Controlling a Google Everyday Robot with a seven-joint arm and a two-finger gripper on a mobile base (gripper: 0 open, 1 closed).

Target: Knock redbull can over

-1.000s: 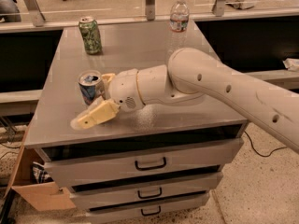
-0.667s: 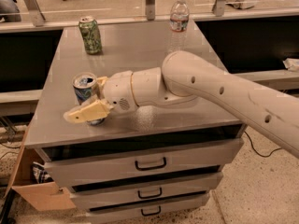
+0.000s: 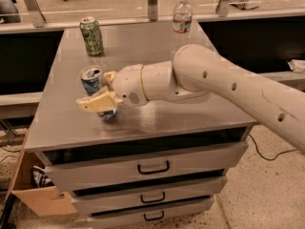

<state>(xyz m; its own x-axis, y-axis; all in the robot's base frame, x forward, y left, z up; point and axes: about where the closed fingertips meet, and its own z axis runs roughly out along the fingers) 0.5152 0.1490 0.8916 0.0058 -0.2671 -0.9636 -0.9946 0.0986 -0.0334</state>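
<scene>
While the gripper [image 3: 94, 90] straddles it, redbull can [image 3: 90, 79] leans.

Matt cream plastic gripper [image 3: 95, 89] at the redbull can [image 3: 90, 82], near left of the table [image 3: 143, 46]. Can glossy printed metal; table brushed metal, dull sheen.

I read pale yellow jaws at the redbull can [image 3: 91, 79], front left on the grey metal table [image 3: 143, 46]. That can is blue and silver, top silver. The far can [image 3: 91, 36] is green with pale markings; my arm [image 3: 228, 85] is off-white.
</scene>
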